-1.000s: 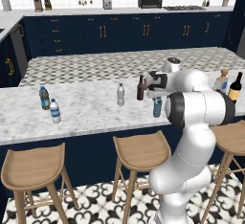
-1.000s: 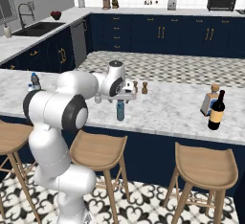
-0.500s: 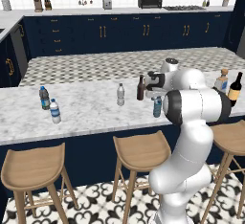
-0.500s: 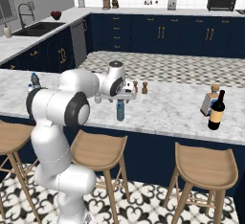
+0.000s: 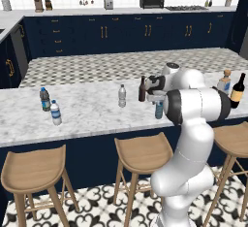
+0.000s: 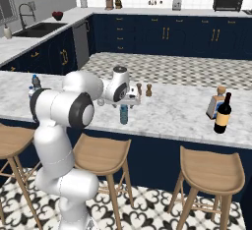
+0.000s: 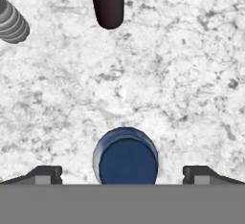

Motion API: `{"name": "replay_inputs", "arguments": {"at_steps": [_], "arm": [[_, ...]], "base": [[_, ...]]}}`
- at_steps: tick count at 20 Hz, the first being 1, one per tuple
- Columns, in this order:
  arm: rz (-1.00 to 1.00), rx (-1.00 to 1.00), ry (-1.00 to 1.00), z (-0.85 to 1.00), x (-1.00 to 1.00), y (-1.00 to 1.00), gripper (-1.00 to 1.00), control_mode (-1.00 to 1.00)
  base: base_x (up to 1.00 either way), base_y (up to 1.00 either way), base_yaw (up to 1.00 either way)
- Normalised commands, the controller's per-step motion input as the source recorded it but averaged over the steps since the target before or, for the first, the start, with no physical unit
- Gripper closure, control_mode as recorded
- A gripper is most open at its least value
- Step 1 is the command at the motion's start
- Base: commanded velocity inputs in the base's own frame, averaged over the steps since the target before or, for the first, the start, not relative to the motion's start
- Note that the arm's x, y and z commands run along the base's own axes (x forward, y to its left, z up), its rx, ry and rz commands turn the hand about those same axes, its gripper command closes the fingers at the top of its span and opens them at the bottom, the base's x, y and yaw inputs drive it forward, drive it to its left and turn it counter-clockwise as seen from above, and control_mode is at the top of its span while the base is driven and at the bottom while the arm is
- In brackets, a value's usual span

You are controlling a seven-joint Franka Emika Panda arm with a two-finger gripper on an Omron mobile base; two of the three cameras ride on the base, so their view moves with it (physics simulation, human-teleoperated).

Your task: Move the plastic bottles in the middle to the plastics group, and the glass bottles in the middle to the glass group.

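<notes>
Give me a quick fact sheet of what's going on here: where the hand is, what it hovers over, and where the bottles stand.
Gripper: open, right above the blue-tinted bottle, not gripping it
Middle of counter: clear greyish bottle, dark brown bottle, blue-tinted bottle
Plastics group: two small bottles at the counter's left end
Glass group: square corked bottle and black wine bottle at the right end
Surface: marble counter

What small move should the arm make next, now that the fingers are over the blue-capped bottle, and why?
Probably straight down. In the hand view the blue-tinted bottle's cap sits centred between the open gripper's fingers, seen from above, so nothing is grasped yet. Lowering until the fingers flank the bottle's body, then closing, looks right. The dark brown bottle stands apart, so it seems out of the way.
</notes>
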Motion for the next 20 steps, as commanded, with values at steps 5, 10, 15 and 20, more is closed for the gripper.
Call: {"name": "replay_inputs", "arguments": {"at_steps": [5,10,15,20], "arm": [[0.0,0.0,0.0,-0.05,0.09,0.0,-1.0,-1.0],[0.0,0.0,-0.05,-0.09,0.03,0.0,-1.0,-1.0],[0.0,0.0,-0.09,0.0,0.0,0.0,-1.0,-1.0],[0.0,0.0,-0.05,0.0,0.0,0.0,-1.0,-1.0]], "base": [[0.0,0.0,0.0],[0.0,0.0,0.0],[0.0,0.0,0.0],[0.0,0.0,0.0]]}}
